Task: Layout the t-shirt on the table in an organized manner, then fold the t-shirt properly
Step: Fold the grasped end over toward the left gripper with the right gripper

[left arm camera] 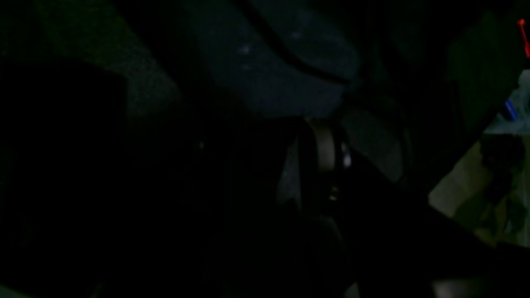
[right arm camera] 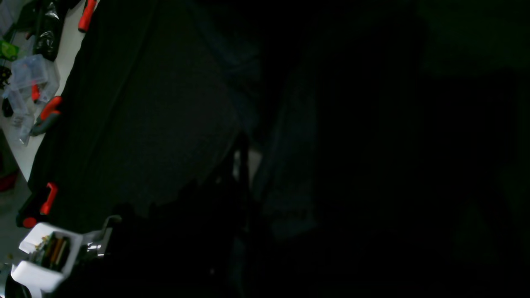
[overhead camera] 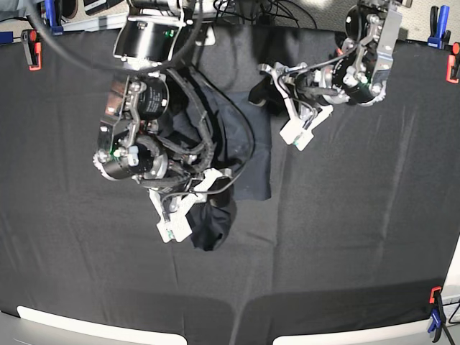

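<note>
The dark navy t-shirt (overhead camera: 241,154) lies bunched in a rumpled heap at the middle back of the black-clothed table (overhead camera: 359,237). In the base view my right gripper (overhead camera: 213,188) is over the heap's lower left part and is shut on a fold of the t-shirt, with a dark flap hanging below it. My left gripper (overhead camera: 264,90) is at the heap's upper right corner, its jaws standing partly open at the fabric's edge. Both wrist views are very dark. Bluish cloth (left arm camera: 269,74) shows in the upper middle of the left wrist view, and faint folds (right arm camera: 285,174) lie beside a finger (right arm camera: 242,163).
Red and blue clamps (overhead camera: 30,49) (overhead camera: 435,313) grip the table's corners and edges. In the right wrist view, more red clamps (right arm camera: 49,107) and a clear plastic box (right arm camera: 29,70) lie past the table's pale edge. Cables run along the back edge.
</note>
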Controlling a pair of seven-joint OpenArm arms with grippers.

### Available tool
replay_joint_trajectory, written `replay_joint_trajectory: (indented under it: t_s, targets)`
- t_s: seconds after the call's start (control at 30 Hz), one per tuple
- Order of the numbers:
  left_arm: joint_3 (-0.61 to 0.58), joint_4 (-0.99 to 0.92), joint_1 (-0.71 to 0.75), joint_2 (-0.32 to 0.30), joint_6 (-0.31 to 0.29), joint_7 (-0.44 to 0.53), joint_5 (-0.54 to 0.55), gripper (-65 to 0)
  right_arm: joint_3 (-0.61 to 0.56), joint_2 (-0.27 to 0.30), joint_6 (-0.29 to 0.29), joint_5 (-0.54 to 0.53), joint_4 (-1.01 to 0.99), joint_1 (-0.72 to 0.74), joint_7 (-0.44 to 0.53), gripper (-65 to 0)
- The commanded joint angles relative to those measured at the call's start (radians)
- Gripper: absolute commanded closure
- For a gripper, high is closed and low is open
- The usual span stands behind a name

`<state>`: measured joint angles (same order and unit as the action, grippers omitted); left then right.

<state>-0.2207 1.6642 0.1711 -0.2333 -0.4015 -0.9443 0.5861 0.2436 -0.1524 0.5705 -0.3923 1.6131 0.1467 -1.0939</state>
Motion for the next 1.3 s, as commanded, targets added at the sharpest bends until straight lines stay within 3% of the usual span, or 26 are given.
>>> replay_joint_trajectory:
  t_s: [0.0, 0.13, 0.27, 0.33, 0.5, 0.6, 0.83, 0.97, 1.13, 1.27]
  targets:
    - [0.003, 0.02, -0.011, -0.003, -0.011, 0.003, 0.016, -26.1, -0.006, -0.005, -0.01, -0.031, 0.017, 0.023, 0.025, 0.0]
    - [0.004, 0.02, -0.011, -0.003, -0.011, -0.014, 0.016, -26.1, -0.017, -0.005, -0.009, -0.037, 0.017, 0.023, 0.023, 0.0]
    - [0.004, 0.026, -0.011, -0.003, -0.011, -0.036, 0.016, -26.1, -0.056, -0.005, -0.002, -0.047, 0.016, 0.022, 0.021, -26.2]
    - [0.004, 0.036, -0.011, -0.003, -0.011, -0.051, 0.016, -26.1, -0.088, -0.005, -0.002, -0.106, 0.016, 0.022, 0.02, -31.2]
    - [0.004, 0.087, -0.011, -0.003, -0.011, -0.109, 0.016, -26.0, -0.169, -0.005, 0.001, -0.279, 0.016, 0.026, 0.021, -31.2]
    - [0.004, 0.113, -0.011, -0.015, -0.011, -0.122, 0.015, -26.1, -0.181, -0.005, 0.056, -0.297, 0.016, 0.045, 0.024, -31.2]
    - [0.005, 0.132, -0.011, -0.092, -0.01, -0.125, -0.02, -26.1, -0.107, -0.005, 0.064, -0.279, 0.049, 0.129, -0.04, -31.2]
    - [0.005, 0.132, -0.01, -0.122, 0.033, -0.124, -0.021, -26.1, -0.009, -0.005, 0.059, -0.143, 0.129, 0.132, -0.04, -31.2]
    - [0.005, 0.132, -0.011, -0.122, 0.043, -0.09, -0.021, -26.1, 0.081, -0.002, 0.038, -0.135, 0.265, 0.047, -0.04, -31.2]
    - [0.005, 0.132, -0.01, -0.122, 0.043, -0.079, -0.021, -26.1, 0.097, 0.052, 0.038, -0.134, 0.407, -0.079, -0.041, -31.2]
